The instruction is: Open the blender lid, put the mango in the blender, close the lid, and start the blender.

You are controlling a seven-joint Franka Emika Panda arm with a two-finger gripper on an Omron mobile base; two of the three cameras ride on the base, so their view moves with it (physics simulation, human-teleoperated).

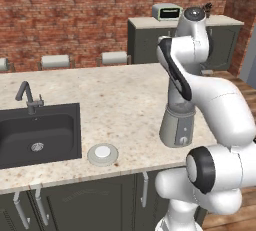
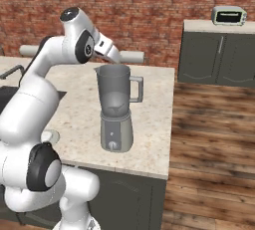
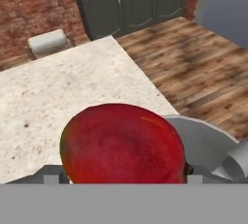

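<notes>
Progress looked decent at this point. The blender lid (image 1: pixel 103 154) was already off and lying flat on the tabletop (image 1: pixel 120 100), near the front edge between the sink (image 1: pixel 40 132) and the blender (image 2: pixel 117 107), so step 1 was done. The mango (image 3: pixel 123 143) was in the gripper (image 3: pixel 123 179), pressed right up against the hand camera, with the jar's pale rim curving just beside and below it. The finger pads showed at the bottom edge of the hand view, one on each side of the fruit, so my read is that they were clamped on it, since it hung there above the jar mouth. Still left, as far as I could judge: drop the mango in, put the lid back on, and turn the small knob on the base.

Materials-wise: the mango was smooth and glossy, red with a darker shaded side, rounded like an egg. The jar was smoky translucent plastic or glass, tapering down, with a side handle, sitting on a rounded silver-grey base. The lid was a flat light-grey disc with a raised white cap. The tabletop was speckled beige stone, the sink matte dark with a dark faucet (image 1: pixel 27 97), brick wall (image 1: pixel 100 15) behind, and a toaster oven (image 2: pixel 228 15) on the far cabinet.
</notes>
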